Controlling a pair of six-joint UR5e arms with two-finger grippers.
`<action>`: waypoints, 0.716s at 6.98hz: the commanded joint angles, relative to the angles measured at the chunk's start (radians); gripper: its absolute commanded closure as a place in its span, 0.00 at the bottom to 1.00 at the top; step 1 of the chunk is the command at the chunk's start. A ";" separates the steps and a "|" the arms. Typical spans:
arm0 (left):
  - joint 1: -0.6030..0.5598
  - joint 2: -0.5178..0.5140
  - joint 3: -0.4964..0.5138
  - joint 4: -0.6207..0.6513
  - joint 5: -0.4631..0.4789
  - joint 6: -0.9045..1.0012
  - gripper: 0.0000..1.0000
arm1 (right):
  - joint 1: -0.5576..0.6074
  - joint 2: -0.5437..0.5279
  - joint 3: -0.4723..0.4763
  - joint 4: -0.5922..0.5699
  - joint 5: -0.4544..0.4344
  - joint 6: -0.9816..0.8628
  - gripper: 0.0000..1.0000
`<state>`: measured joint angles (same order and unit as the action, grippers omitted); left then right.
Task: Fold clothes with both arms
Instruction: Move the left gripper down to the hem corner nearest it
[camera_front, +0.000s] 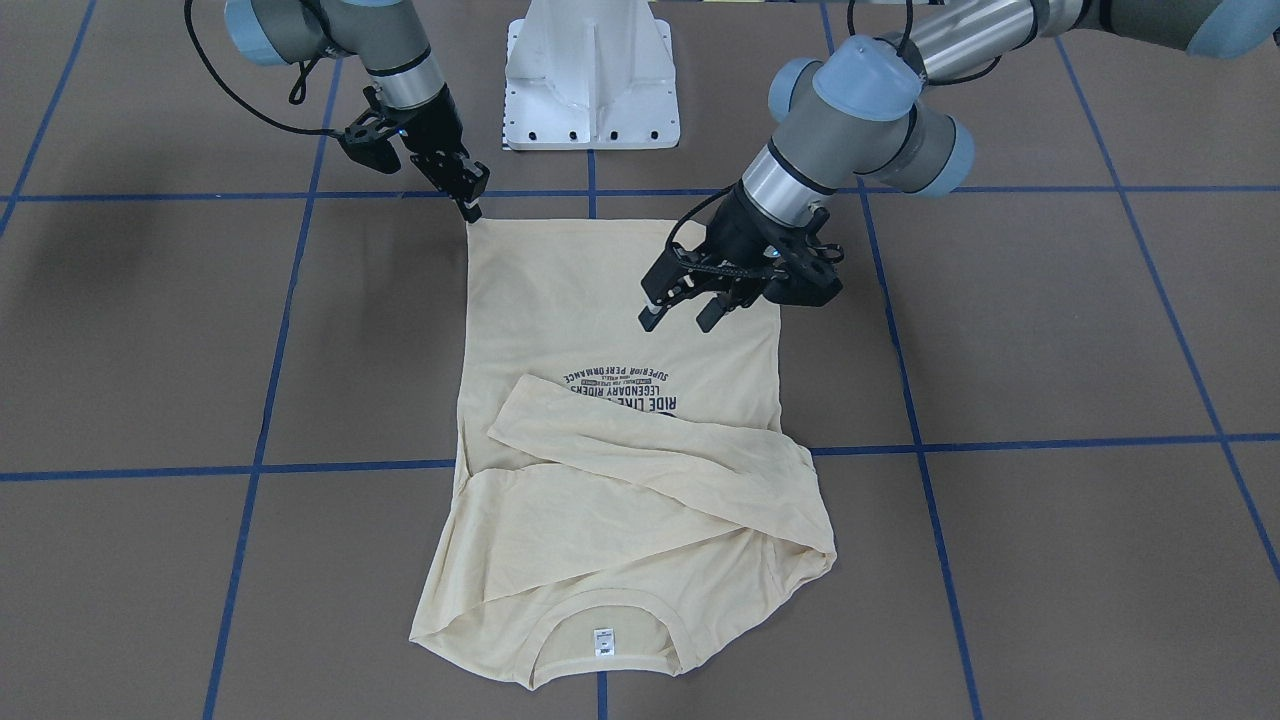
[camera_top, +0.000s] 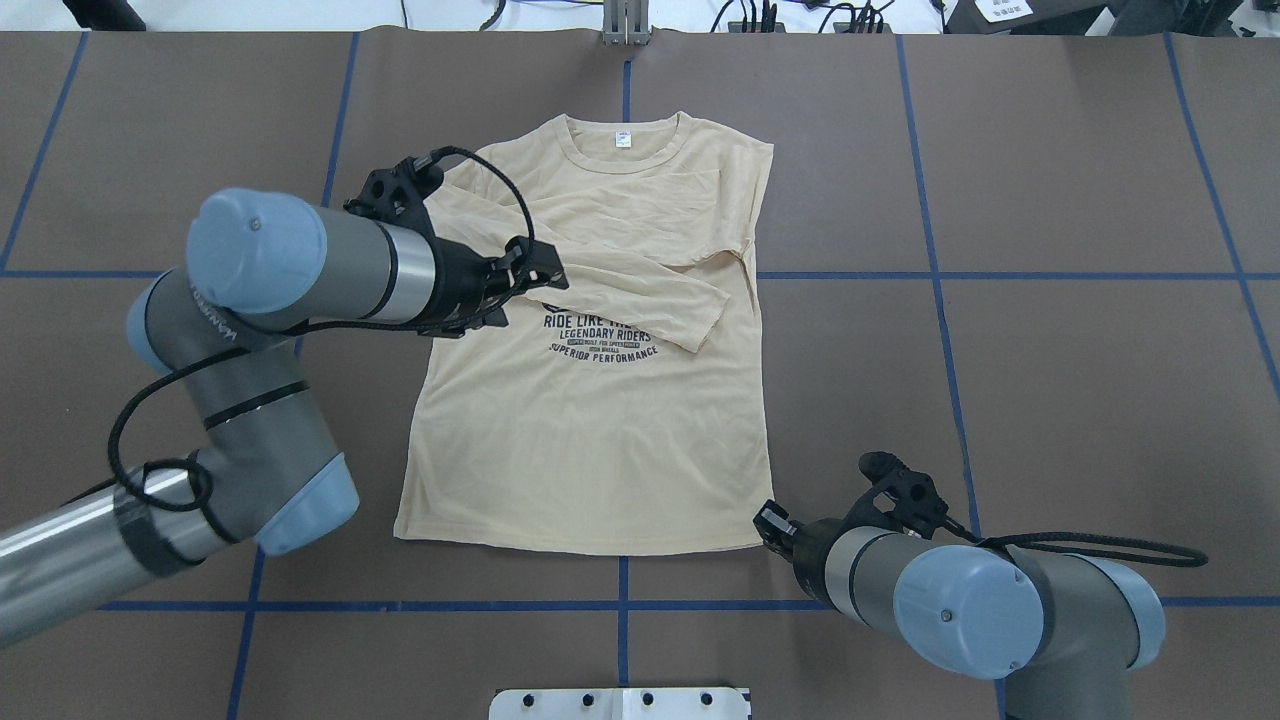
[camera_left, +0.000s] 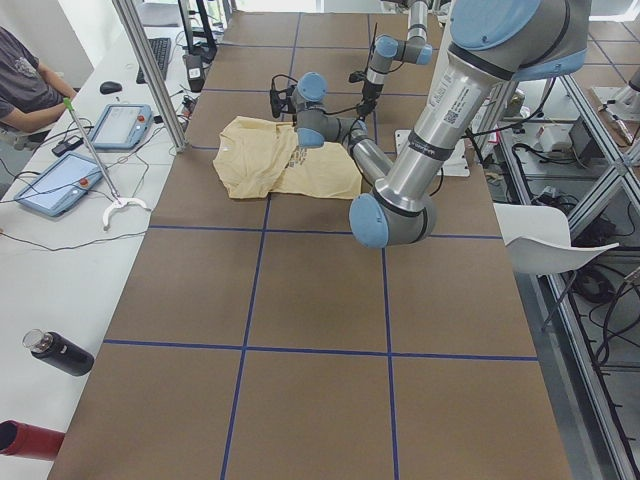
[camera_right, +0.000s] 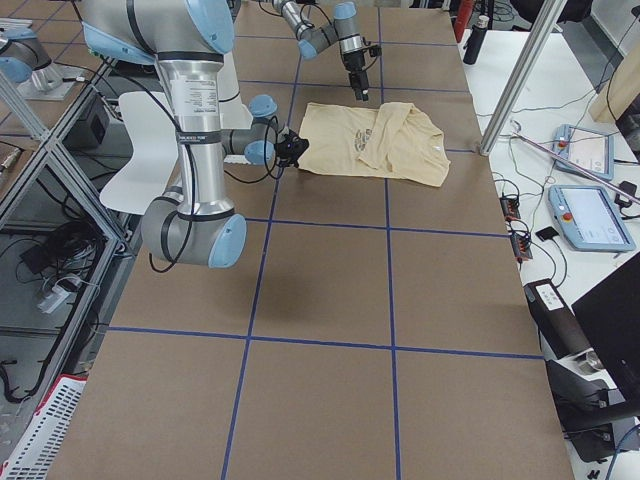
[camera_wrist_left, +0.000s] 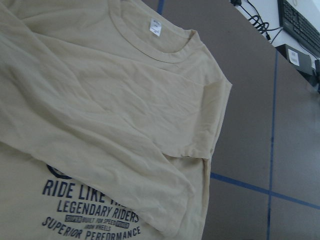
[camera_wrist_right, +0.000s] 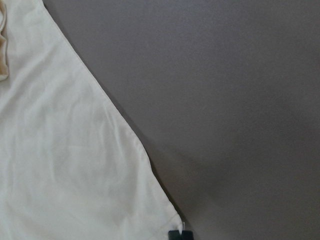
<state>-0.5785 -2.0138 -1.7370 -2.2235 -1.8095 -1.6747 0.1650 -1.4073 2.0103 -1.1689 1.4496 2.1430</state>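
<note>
The cream-yellow shirt lies flat on the brown table, print up, collar and white neck label on the far side from me. Both sleeves are folded across the chest. My left gripper is open and empty, hovering just above the shirt beside the print. My right gripper is at the hem corner on my right, fingers shut on that corner. In the right wrist view its fingertip meets the corner of the cloth.
The white bolted pedestal base stands behind the hem. Blue tape lines cross the table. On the operators' side are tablets, a keyboard, bottles and a seated person.
</note>
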 joint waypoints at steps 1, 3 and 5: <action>0.132 0.249 -0.181 0.051 0.116 0.000 0.17 | 0.001 -0.004 0.005 0.000 0.000 0.000 1.00; 0.189 0.312 -0.196 0.053 0.162 -0.007 0.22 | 0.001 -0.002 0.002 0.000 0.000 -0.002 1.00; 0.210 0.406 -0.264 0.053 0.160 -0.008 0.25 | 0.001 -0.002 0.002 0.000 0.000 -0.002 1.00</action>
<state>-0.3807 -1.6592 -1.9612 -2.1709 -1.6509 -1.6813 0.1659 -1.4099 2.0125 -1.1689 1.4496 2.1416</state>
